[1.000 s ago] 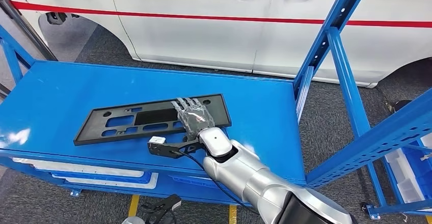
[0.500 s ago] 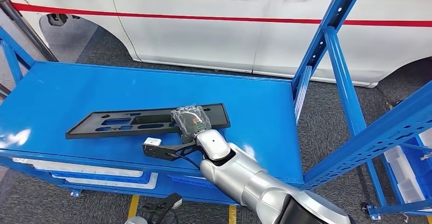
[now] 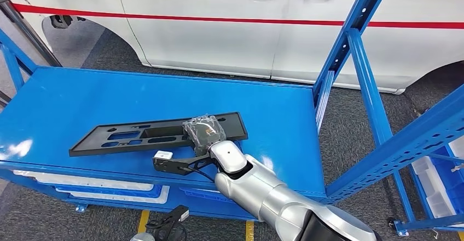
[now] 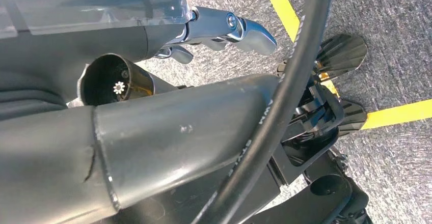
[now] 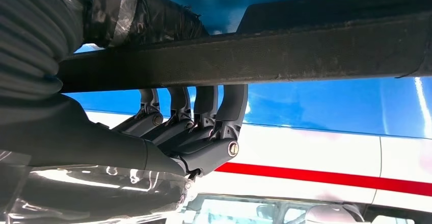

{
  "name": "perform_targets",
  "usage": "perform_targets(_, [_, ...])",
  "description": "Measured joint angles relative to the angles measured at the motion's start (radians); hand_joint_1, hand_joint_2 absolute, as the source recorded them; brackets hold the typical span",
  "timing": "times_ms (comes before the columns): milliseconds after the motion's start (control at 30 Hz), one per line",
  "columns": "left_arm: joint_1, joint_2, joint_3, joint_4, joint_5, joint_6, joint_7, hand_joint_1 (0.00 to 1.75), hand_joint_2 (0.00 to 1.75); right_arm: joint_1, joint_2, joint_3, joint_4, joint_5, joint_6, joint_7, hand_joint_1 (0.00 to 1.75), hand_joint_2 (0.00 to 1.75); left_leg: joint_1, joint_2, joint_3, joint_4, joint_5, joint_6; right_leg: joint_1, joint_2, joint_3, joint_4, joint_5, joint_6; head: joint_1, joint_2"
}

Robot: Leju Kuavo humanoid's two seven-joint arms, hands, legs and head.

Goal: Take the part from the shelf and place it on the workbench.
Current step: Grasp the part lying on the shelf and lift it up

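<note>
As its edge lifts, right hand (image 3: 203, 133) — fingers (image 5: 214, 113) seemingly hooked around black part (image 3: 131, 137).

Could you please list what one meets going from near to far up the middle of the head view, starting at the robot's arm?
Silver right arm → right hand gripping the black part → bare blue shelf surface → grey carpet floor → white car with its red stripe.
</note>
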Motion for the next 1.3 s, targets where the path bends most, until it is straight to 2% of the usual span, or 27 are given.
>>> perform_targets(400, [-0.001,0.002,0.004,0.000,0.004,0.003,0.002,0.00,0.00,0.000,0.000,0.012,-0.001,-0.003,0.000,-0.002,1.75,1.75,0.000,0.000,0.000,0.000,0.000,0.000,0.000,0.000,0.000,0.000,0.000,0.000,0.000,0.000])
perform_targets(533, [0.000,0.003,0.026,0.000,0.033,0.014,0.006,0.00,1.75,0.000,0.000,0.016,-0.003,-0.016,0.000,-0.011,1.75,1.75,0.000,0.000,0.000,0.000,0.000,0.000,0.000,0.001,0.000,0.000,0.000,0.000,0.000,0.000])
perform_targets(733, [0.000,0.007,0.057,0.000,0.046,0.035,0.008,0.00,1.75,-0.001,0.000,0.030,-0.010,-0.032,-0.022,-0.033,1.75,1.75,0.000,0.000,0.000,0.000,0.000,0.000,0.000,0.001,0.000,0.001,0.000,0.000,0.000,0.000])
perform_targets(867, [0.006,0.012,0.069,0.000,0.026,0.055,-0.008,0.00,1.75,-0.019,-0.003,0.029,-0.040,0.001,-0.150,-0.138,1.75,1.75,-0.002,0.000,-0.003,0.003,-0.001,0.001,-0.002,0.002,-0.002,0.000,0.001,0.002,0.000,0.000])
perform_targets(933, [0.008,0.021,0.070,0.000,0.004,0.028,-0.023,0.00,1.75,-0.049,-0.011,0.012,-0.107,0.049,-0.170,-0.184,1.75,1.75,-0.005,0.001,-0.005,0.008,-0.003,0.005,-0.005,0.002,-0.003,0.000,0.000,0.007,0.000,0.000])
perform_targets(1067, [0.023,0.045,0.069,0.000,-0.015,0.004,-0.068,0.00,1.75,-0.040,-0.052,-0.113,-0.365,0.230,-0.103,-0.222,1.75,1.75,0.002,0.000,0.000,0.000,0.001,0.014,-0.005,0.000,-0.001,0.008,-0.012,0.018,0.000,0.000])
perform_targets(1133, [0.036,0.054,0.070,0.000,-0.018,0.005,-0.084,0.00,1.75,-0.009,-0.072,-0.159,-0.465,0.306,-0.102,-0.247,1.75,1.75,0.008,0.002,0.005,-0.011,0.005,0.020,-0.004,0.000,-0.027,0.073,-0.062,0.021,0.000,0.000])
perform_targets(1200, [0.047,0.063,0.070,0.000,-0.017,0.008,-0.095,0.00,1.75,0.028,-0.088,-0.176,-0.531,0.347,-0.116,-0.263,1.75,1.75,0.007,0.003,0.006,-0.011,0.006,0.022,-0.006,-0.001,-0.084,0.201,-0.129,0.023,0.001,0.000])
perform_targets(1233, [0.052,0.067,0.070,0.000,-0.016,0.009,-0.100,0.00,1.75,0.047,-0.096,-0.180,-0.556,0.360,-0.124,-0.268,1.75,1.75,0.007,0.004,0.005,-0.010,0.006,0.022,-0.007,-0.001,-0.109,0.254,-0.145,0.023,0.001,0.000])
perform_targets(1267, [0.057,0.069,0.070,0.000,-0.015,0.011,-0.102,0.00,1.75,0.066,-0.101,-0.183,-0.575,0.367,-0.129,-0.271,1.75,1.75,0.006,0.004,0.004,-0.009,0.006,0.022,-0.008,-0.001,-0.121,0.279,-0.143,0.024,0.001,0.000])
perform_targets(1300, [0.062,0.071,0.070,0.000,-0.015,0.013,-0.105,0.00,1.75,0.082,-0.106,-0.186,-0.591,0.371,-0.131,-0.275,1.75,1.75,0.006,0.004,0.002,-0.005,0.006,0.022,-0.009,-0.001,-0.114,0.263,-0.120,0.023,0.001,0.000])
